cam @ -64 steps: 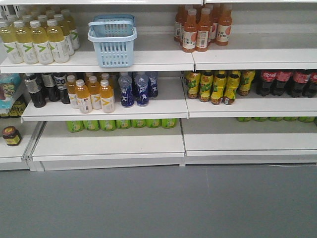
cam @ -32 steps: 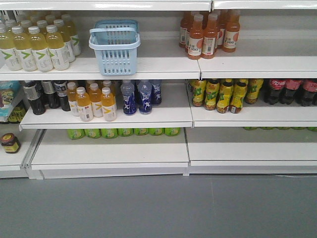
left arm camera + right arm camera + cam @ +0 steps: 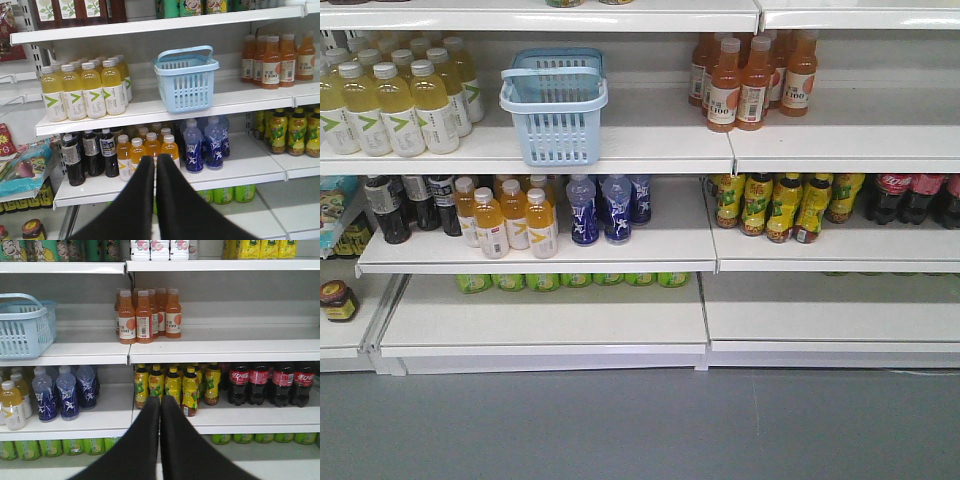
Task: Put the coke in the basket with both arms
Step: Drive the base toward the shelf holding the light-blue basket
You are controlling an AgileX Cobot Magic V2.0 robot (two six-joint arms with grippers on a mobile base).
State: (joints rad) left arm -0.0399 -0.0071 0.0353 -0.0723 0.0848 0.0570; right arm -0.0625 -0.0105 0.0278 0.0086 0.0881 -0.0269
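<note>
The left pincer (image 3: pixel 155 161) and right pincer (image 3: pixel 160 401), both pinched shut and empty, face the shelves (image 3: pixel 620 140) as the front view draws nearer than a second ago, so this is judged to be the approach. The light blue basket (image 3: pixel 553 105) waits untouched. Cola bottles (image 3: pixel 265 382) stand below and right of the basket. No coke can is visible.

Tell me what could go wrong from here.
1. No slim red coke can shows in any view. The dark cola bottles with red labels could be grabbed by mistake.
2. Those stand close beside the yellow-green bottles, so a reach may topple neighbours.
3. The left end effector and right end effector are shut and must open before gripping anything.
</note>
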